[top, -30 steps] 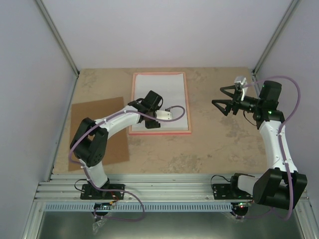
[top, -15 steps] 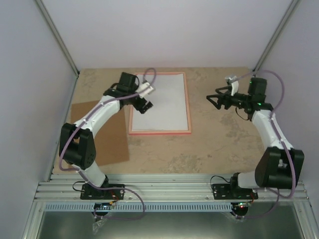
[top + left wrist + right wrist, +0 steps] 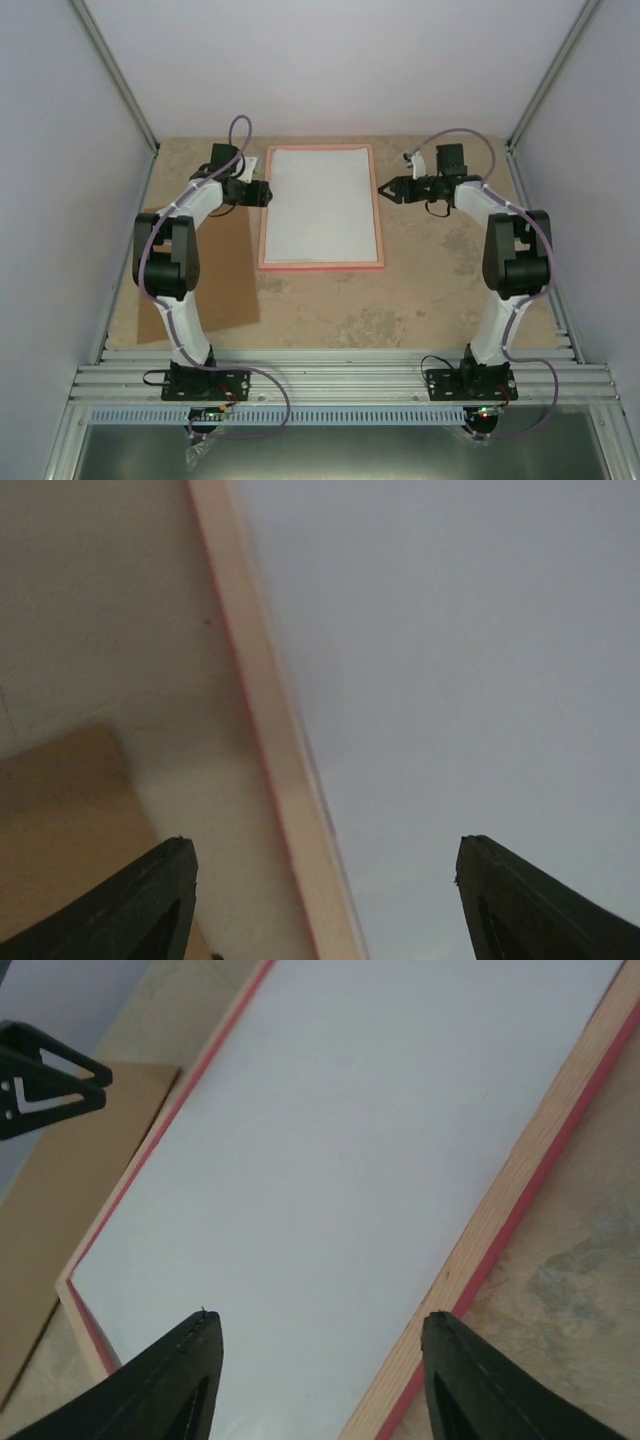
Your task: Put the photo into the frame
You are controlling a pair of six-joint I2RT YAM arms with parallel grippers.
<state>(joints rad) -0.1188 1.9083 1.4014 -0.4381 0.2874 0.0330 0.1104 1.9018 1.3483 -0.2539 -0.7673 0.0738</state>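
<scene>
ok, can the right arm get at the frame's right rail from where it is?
Probably yes. The right gripper is open beside the frame, and the wrist view shows that rail between its fingers, with nothing in the way. Height above it is unclear.

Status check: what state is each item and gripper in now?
frame: flat on table, filled by white sheet.
white sheet: flat inside frame, no image showing.
brown board: flat, left of frame.
left gripper: open, at frame's left edge.
right gripper: open, at frame's right edge.
</scene>
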